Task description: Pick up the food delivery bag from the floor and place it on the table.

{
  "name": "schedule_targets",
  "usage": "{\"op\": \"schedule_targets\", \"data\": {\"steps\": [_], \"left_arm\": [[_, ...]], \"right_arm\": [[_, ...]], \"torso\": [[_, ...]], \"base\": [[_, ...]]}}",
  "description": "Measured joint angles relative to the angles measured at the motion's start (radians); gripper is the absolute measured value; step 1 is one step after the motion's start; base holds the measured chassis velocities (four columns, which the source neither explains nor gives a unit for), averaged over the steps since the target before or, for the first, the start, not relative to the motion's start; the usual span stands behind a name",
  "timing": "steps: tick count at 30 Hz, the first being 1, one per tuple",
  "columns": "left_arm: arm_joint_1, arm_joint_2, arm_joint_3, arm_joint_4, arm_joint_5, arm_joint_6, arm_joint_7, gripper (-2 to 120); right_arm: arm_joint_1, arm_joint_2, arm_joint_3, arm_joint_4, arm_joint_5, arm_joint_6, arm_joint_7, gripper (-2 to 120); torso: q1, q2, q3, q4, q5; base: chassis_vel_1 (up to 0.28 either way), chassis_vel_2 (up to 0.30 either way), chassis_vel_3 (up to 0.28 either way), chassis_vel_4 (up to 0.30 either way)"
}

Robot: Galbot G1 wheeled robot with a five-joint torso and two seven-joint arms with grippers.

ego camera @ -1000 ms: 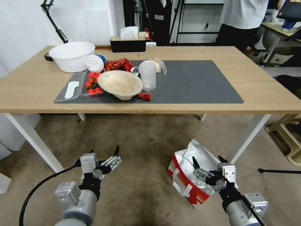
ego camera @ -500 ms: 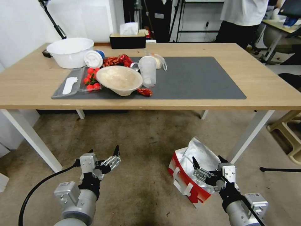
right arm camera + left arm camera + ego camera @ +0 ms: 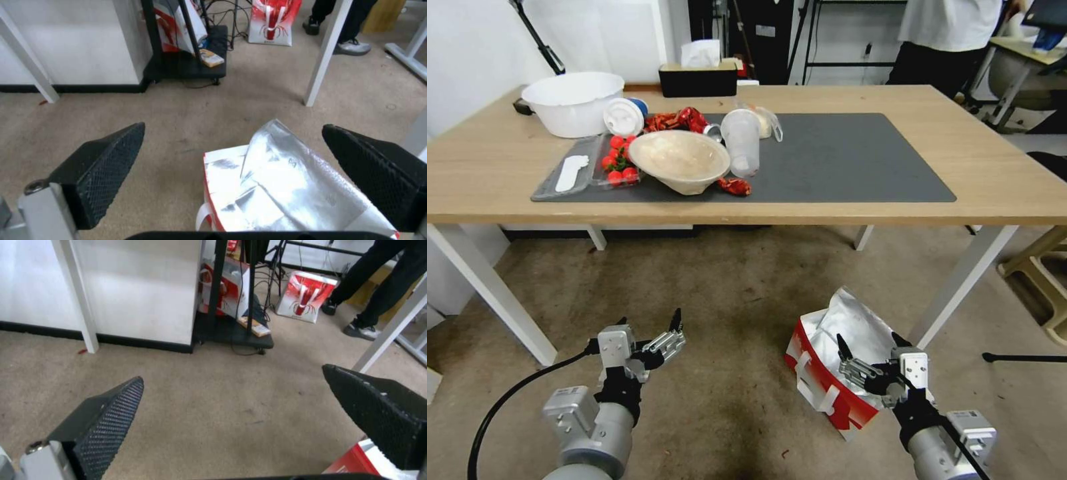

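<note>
**Bag not yet lifted, both grippers empty**

While the food delivery bag [image 3: 827,373] sits on the floor [image 3: 734,293], nothing of the task looks done: it has not been gripped, raised or carried to the desk [image 3: 994,167].

Low on the robot's right, the right gripper [image 3: 872,352] hangs just above the bag's open top, with its two black fingers spread wide and holding nothing. Its wrist view shows the crumpled silver foil lining directly below and between the spread fingers, the bag's red and white side and a white strap handle closer in. No finger appears to touch the bag.

Low on the robot's left, the left gripper [image 3: 650,325] hovers over bare floor, well apart from the bag, which lies off to its right. Its fingers are also spread and empty. In its wrist view one red corner of the bag sits beside the finger on that side.

Beyond and above both grippers stands the desk, with a dark grey mat [image 3: 854,160]. A bowl [image 3: 679,159], a plastic cup [image 3: 740,141] and other clutter crowd the mat's left half; the right half is bare, roughly ahead of the right gripper.

Everything remains: closing on the bag, lifting it, and setting it on the desk.
</note>
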Motion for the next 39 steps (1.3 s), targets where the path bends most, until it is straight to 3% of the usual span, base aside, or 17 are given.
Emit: {"op": "schedule_targets", "data": {"steps": [39], "left_arm": [[-0.014, -0.001, 0.01, 0.0, 0.001, -0.019, 0.0, 100]], "right_arm": [[-0.004, -0.006, 0.002, -0.001, 0.003, -0.003, 0.0, 100]], "torso": [[-0.045, -0.151, -0.106, 0.0, 0.0]], "base": [[0.0, 0.0, 0.0, 0.0]]}}
